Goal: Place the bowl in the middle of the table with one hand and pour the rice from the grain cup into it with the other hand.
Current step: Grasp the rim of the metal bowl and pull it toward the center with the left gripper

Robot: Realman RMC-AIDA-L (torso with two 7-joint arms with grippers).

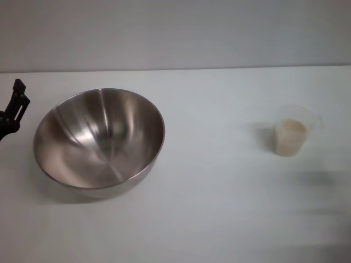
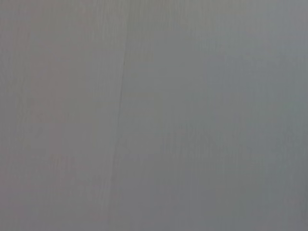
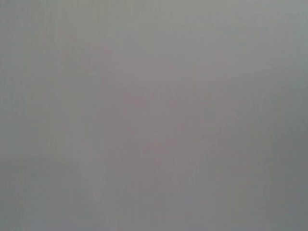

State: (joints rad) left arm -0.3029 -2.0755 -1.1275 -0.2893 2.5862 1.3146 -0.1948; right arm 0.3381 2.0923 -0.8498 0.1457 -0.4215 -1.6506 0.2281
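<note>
A steel bowl is seen empty on the left part of the white bench, well apart from the grain cup on the right, which is partly filled with rice. The left gripper is glimpsed at the left edge beside the bowl; it is open. Both wrist views are blank grey.

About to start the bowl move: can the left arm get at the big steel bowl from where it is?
Probably yes: the left pincer is beside the large round stainless-steel bowl, with only bare white table between them.
</note>
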